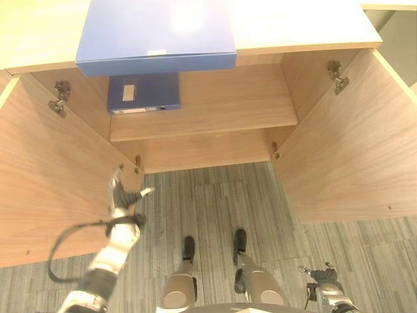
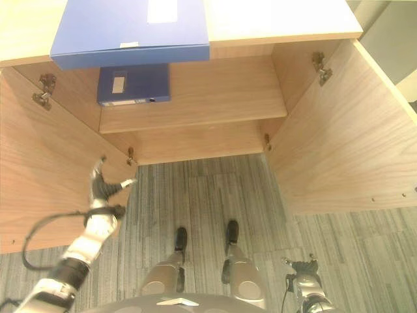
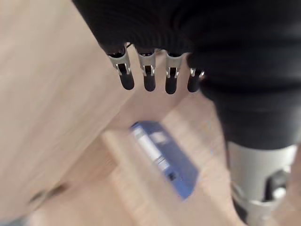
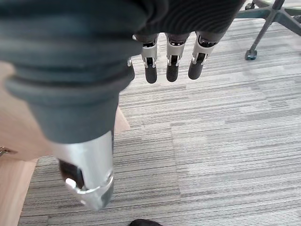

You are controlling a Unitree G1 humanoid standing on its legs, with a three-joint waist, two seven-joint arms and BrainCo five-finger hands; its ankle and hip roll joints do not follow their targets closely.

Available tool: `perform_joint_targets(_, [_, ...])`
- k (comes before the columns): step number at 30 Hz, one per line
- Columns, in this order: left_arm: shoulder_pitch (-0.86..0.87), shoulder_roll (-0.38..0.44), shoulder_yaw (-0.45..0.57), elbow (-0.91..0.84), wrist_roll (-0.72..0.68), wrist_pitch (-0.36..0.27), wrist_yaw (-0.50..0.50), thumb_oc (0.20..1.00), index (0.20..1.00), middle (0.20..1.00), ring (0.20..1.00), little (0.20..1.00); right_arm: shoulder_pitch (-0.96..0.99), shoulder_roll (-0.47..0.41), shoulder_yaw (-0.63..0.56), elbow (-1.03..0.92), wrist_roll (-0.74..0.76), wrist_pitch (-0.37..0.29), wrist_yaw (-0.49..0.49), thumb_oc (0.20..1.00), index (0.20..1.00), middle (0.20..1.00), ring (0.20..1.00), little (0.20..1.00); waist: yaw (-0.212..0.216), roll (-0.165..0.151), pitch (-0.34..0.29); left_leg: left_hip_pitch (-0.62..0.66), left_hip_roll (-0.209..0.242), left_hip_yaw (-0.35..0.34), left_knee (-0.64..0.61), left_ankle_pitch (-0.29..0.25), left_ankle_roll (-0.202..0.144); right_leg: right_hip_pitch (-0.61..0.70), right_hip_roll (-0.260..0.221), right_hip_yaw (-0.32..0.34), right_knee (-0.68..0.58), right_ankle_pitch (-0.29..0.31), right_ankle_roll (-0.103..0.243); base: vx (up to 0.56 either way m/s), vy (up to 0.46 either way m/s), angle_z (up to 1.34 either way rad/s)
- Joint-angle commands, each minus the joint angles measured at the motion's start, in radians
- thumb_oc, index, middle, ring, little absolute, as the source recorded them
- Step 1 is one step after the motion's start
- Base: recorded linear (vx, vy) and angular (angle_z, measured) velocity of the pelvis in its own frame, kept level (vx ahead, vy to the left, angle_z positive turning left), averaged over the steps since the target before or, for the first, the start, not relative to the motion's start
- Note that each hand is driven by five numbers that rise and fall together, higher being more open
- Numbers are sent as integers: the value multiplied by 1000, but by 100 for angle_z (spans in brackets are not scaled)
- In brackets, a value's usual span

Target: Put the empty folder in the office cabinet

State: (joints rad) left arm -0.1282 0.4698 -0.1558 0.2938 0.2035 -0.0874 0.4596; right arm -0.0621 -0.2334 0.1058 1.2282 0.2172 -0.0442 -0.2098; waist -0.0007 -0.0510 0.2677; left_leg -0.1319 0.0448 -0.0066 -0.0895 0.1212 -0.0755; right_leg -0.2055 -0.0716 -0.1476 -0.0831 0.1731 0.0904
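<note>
A large blue folder point(image 1: 156, 36) lies flat on the top of the office cabinet, overhanging its front edge. A second, darker blue folder point(image 1: 143, 92) lies on the cabinet's inner shelf point(image 1: 228, 104) at its left end; it also appears past the left hand's fingers point(image 3: 148, 80) as the blue folder point(image 3: 164, 157). My left hand point(image 1: 122, 195) is raised beside the open left door, below both folders, fingers straight and holding nothing. My right hand point(image 1: 324, 277) hangs low at the right over the carpet, its fingers point(image 4: 171, 70) relaxed and empty.
Both cabinet doors stand wide open: the left door point(image 1: 45, 182) and the right door point(image 1: 352, 143). Grey striped carpet point(image 1: 215, 195) lies between them. An office chair base point(image 4: 268, 19) stands on the carpet off to the right.
</note>
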Motion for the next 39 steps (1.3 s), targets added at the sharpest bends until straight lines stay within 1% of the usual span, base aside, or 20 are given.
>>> perform_joint_targets(1, [-63, 68, 92, -102, 251, 17, 149, 1000, 1000, 1000, 1000, 1000, 15, 9, 12, 22, -2, -11, -32, 1000, 1000, 1000, 1000, 1000, 1, -29, -25, 13, -17, 31, 2, -133, -9, 34, -31, 18, -4, -100, 69, 36, -19, -3])
perform_joint_targets(3, [-61, 87, 118, -150, 328, 37, 174, 1000, 1000, 1000, 1000, 1000, 22, 13, 12, 35, -9, -10, -30, 1000, 1000, 1000, 1000, 1000, 0, -30, -34, 20, -15, 34, 2, -138, -10, 42, -30, 19, -4, -104, 70, 19, -10, 0])
perform_joint_targets(4, [-57, 86, 121, -156, 332, 39, 172, 1000, 1000, 1000, 1000, 1000, 21, 14, 14, 36, -10, -10, -30, 1000, 1000, 1000, 1000, 1000, 0, -31, -34, 22, -14, 35, 2, -139, -10, 43, -30, 20, -4, -104, 70, 0, 0, 0])
perform_joint_targets(6, [-53, 115, 145, -195, 415, 64, 195, 1000, 1000, 1000, 1000, 1000, 28, 16, 12, 46, -16, -11, -28, 1000, 1000, 1000, 1000, 1000, 1, -29, -42, 29, -13, 38, 2, -144, -10, 49, -29, 21, -4, -108, 70, 13, 1, -2])
perform_joint_targets(7, [-49, 114, 148, -200, 419, 66, 193, 1000, 1000, 1000, 1000, 1000, 28, 17, 14, 46, -16, -11, -28, 1000, 1000, 1000, 1000, 1000, 1, -30, -41, 30, -13, 39, 2, -145, -10, 50, -29, 22, -4, -109, 70, 28, -5, -3])
perform_joint_targets(8, [-46, 136, 168, -227, 485, 87, 207, 1000, 1000, 1000, 1000, 1000, 29, 19, 15, 52, -23, -12, -28, 1000, 1000, 1000, 1000, 1000, 2, -28, -48, 35, -12, 41, 2, -149, -10, 54, -29, 22, -4, -111, 71, 29, -2, -4])
perform_joint_targets(10, [-40, 153, 196, -252, 534, 103, 215, 1000, 1000, 1000, 1000, 1000, 35, 19, 18, 60, -30, -10, -23, 1000, 1000, 1000, 1000, 1000, 3, -26, -59, 44, -10, 45, 2, -154, -11, 62, -28, 25, -4, -115, 71, 40, -4, -1])
perform_joint_targets(16, [-26, 149, 242, -322, 588, 114, 225, 1000, 1000, 1000, 1000, 1000, 42, 20, 23, 65, -42, -8, -17, 1000, 1000, 1000, 1000, 1000, 2, -20, -78, 64, -8, 48, 2, -164, -12, 84, -26, 23, -4, -129, 69, 25, -2, -1])
perform_joint_targets(21, [-40, 158, 242, -349, 616, 116, 228, 1000, 1000, 1000, 1000, 1000, 40, 17, 31, 63, -49, -9, -16, 1000, 1000, 1000, 1000, 1000, -1, -16, -89, 74, -4, 48, 2, -170, -13, 94, -25, 23, -4, -137, 69, 21, -4, -1])
perform_joint_targets(26, [-99, 205, 203, -306, 636, 128, 212, 1000, 1000, 1000, 1000, 1000, 39, 5, 41, 57, -58, -9, -13, 1000, 1000, 1000, 1000, 1000, -9, -10, -99, 76, -2, 53, 2, -171, -15, 98, -24, 26, -4, -141, 69, 0, 0, 0])
perform_joint_targets(29, [-160, 251, 147, -231, 654, 140, 193, 1000, 1000, 1000, 1000, 1000, 38, -9, 46, 56, -64, -10, -10, 1000, 1000, 1000, 1000, 1000, -24, -5, -106, 74, -1, 56, 2, -170, -16, 96, -22, 29, -4, -141, 70, 0, 0, 0])
perform_joint_targets(30, [-200, 272, 109, -181, 662, 150, 183, 1000, 1000, 1000, 1000, 1000, 38, -15, 50, 57, -68, -11, -9, 1000, 1000, 1000, 1000, 1000, -32, -2, -108, 71, 1, 57, 2, -169, -16, 91, -21, 33, -4, -139, 70, 0, 0, 0])
perform_joint_targets(32, [-223, 281, 88, -154, 665, 154, 181, 1000, 1000, 1000, 1000, 1000, 39, -17, 48, 57, -70, -11, -7, 1000, 1000, 1000, 1000, 1000, -33, -2, -109, 67, 1, 58, 2, -168, -16, 88, -21, 33, -4, -139, 70, -4, 5, -5])
perform_joint_targets(39, [-354, 330, -34, -13, 680, 182, 154, 1000, 1000, 1000, 1000, 1000, 40, -36, 47, 62, -76, -13, -11, 1000, 1000, 1000, 1000, 1000, -59, 2, -114, 46, 3, 63, 2, -162, -15, 64, -20, 41, -4, -130, 74, -7, 2, -3])
